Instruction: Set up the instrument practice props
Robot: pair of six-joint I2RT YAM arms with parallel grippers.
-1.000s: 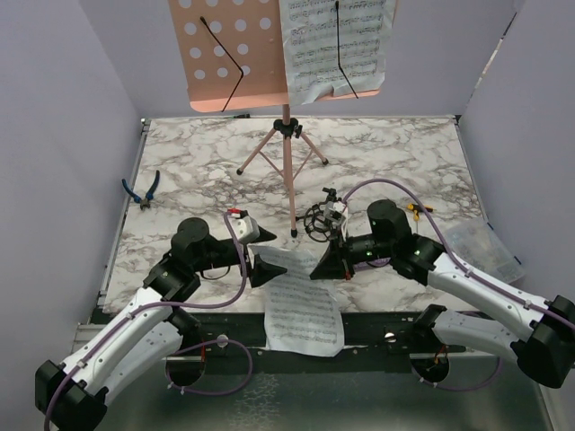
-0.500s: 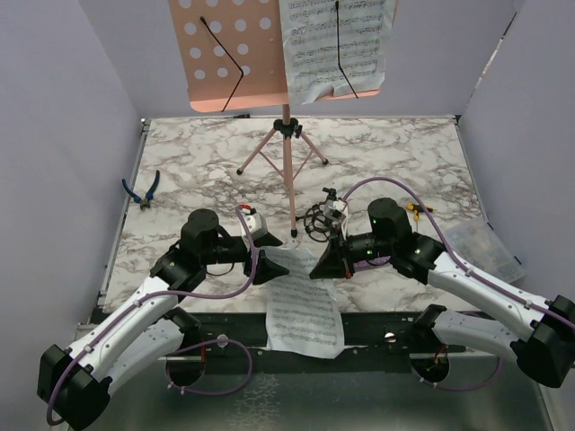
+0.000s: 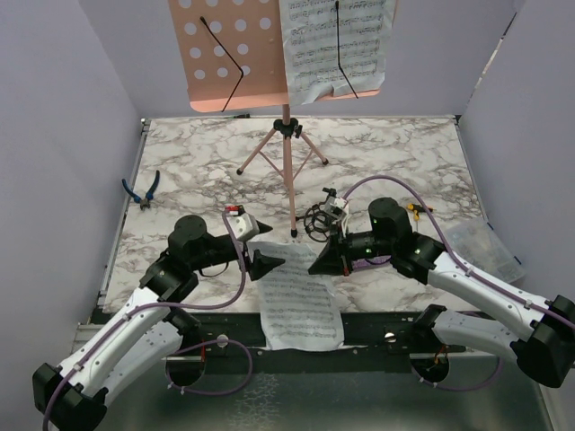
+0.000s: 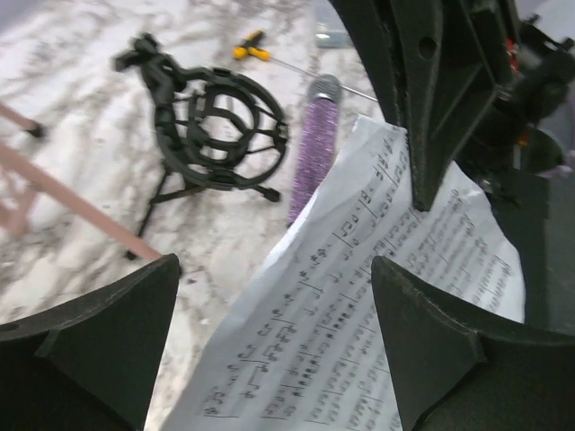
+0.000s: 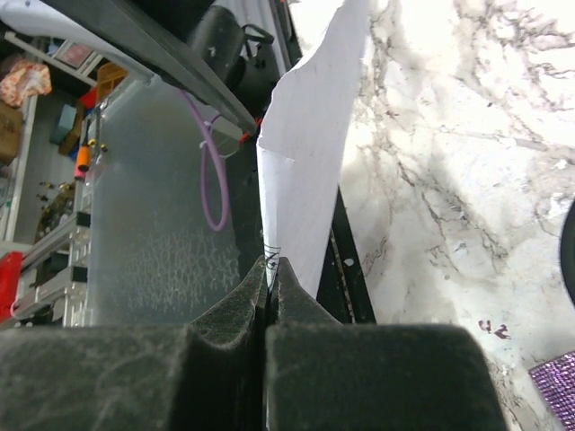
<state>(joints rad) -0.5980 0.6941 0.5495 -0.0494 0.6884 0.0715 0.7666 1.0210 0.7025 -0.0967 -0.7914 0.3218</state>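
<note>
Gripping one edge of the sheet-music page (image 3: 296, 301), right fingers (image 5: 235, 316) clench; left fingers (image 4: 108, 337) gape.

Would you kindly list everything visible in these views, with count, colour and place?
Music stand: one, pink, back middle of the table, on tripod legs.
Stand sheet music: count unclear, white, right half of the stand's desk.
Loose page: one, white, overhanging the near edge.
Shock-mount: one, black, upright near the stand's pole.
Microphone: one, glittery purple, lying beside the shock-mount.
Pliers: one, blue-handled, left edge.
Screwdriver: one, yellow-handled, right of centre.
Clear box: one, right edge.
Table: one, white marble.
Left end effector: open, over the loose page.
Right end effector: shut on the loose page.
</note>
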